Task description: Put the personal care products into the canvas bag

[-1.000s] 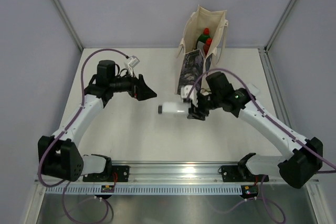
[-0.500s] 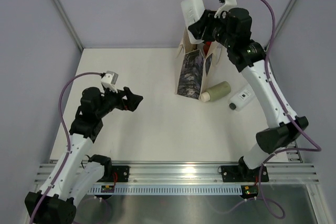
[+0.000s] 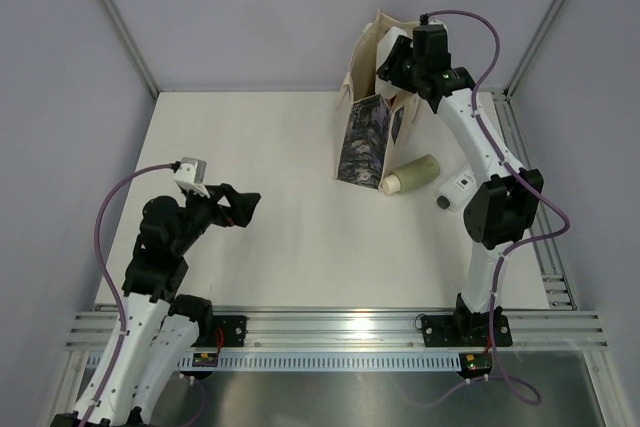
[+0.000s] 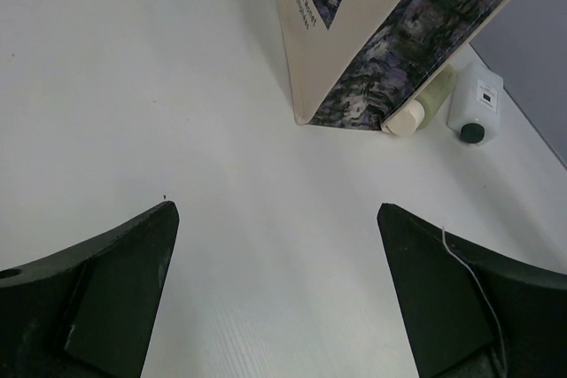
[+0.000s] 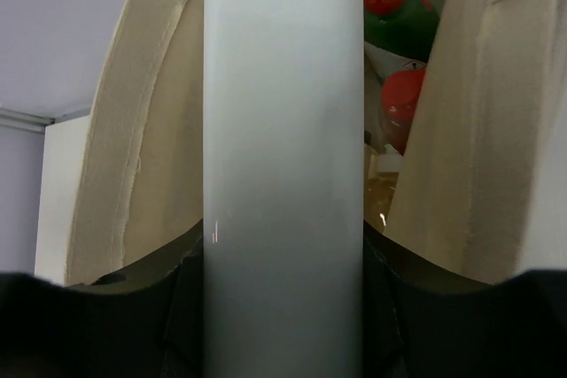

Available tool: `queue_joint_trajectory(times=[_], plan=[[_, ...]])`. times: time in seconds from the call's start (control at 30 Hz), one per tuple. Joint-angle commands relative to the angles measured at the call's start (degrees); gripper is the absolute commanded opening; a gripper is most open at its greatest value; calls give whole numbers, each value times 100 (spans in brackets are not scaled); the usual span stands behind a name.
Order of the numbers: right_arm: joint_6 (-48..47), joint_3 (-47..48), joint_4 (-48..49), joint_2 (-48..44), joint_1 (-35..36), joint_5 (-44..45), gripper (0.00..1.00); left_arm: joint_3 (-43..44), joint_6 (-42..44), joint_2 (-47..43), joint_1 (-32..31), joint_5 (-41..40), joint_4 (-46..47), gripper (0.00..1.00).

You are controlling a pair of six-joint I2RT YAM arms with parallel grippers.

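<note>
Left arm [image 3: 158, 237] and right arm [image 3: 478, 137]: white tapered link shells joined by chunky black joint housings. A purple cable [image 3: 108, 209] loops loosely alongside each arm, and a small white camera box [image 3: 190, 175] is mounted at the left wrist. Left gripper [image 3: 248, 209] is matte black, and its fingers [image 4: 97, 294] are broad, flat-faced wedges.

White tabletop [image 3: 290, 247] inside pale lilac walls [image 3: 250, 17], a slotted aluminium rail [image 3: 340, 323] along its near edge.
</note>
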Motion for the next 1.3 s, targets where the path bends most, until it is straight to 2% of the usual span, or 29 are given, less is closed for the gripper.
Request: queue_joint_trajectory(times=[0.0,0.1,0.13,0.2,0.23,0.47,0.5,0.57,0.6,0.63,0.67,0.7,0.77,0.8,0.83,0.87,0.9,0.93,1.0,1.13,1.27], plan=[[-90,258,1363,-346,97,-505,27,-95,-153,-52,-12,-201,49,99],[-72,231,1302,-294,97,-724,46,-95,-162,-8,-3,-192,92,99],[-72,249,1249,-285,97,-768,65,-95,-162,10,-3,-184,110,99],[-194,275,1161,-267,97,-1005,86,-113,-214,45,-3,-140,171,99],[-230,293,1126,-267,97,-1058,99,-122,-232,63,-12,-122,206,99],[-757,363,994,-460,71,-1286,100,-192,-320,71,-12,-61,339,99],[-1140,363,994,-548,36,-1427,99,-192,-311,71,-12,-61,339,99],[-1809,372,898,-671,-51,-2583,99,-175,-268,63,-3,-69,304,99],[-2639,363,819,-846,-191,-3188,99,-166,-259,54,-12,-78,269,99],[-3143,259,627,-943,-271,-4378,99,-166,-241,36,-12,-87,260,99],[-3592,162,477,-1048,-350,-4964,99,-174,-224,28,-12,-96,251,99],[-4606,57,275,-1284,-421,-5370,100,-183,-215,10,-12,-122,251,99],[-5848,-216,-864,-1575,-649,-6460,99,-253,-206,-16,-3,-131,277,99],[-7961,-243,-1618,-1638,-754,-6812,99,-280,-206,-16,-12,-131,338,99],[-9287,-243,-3444,-1682,-921,-7077,99,-306,-215,-8,-12,-122,365,99],[-11371,-278,-4280,-1752,-974,-6940,100,-350,-215,-8,-12,-105,391,99],[-12158,-331,-4915,-1779,-1001,-6721,99,-368,-215,1,-3,-96,470,99],[-12853,-488,-5922,-1788,-1019,-6127,97,-385,-215,19,-12,-87,505,99],[-13621,-725,-6405,-1866,-1036,-5623,94,-394,-180,115,-3,-43,610,99],[-14090,-2050,-5987,-2270,-1037,-4717,93,-359,-136,335,-12,62,778,99],[-13617,-2703,-5011,-2263,-1036,-4163,93,-298,-144,555,-12,194,910,99]])
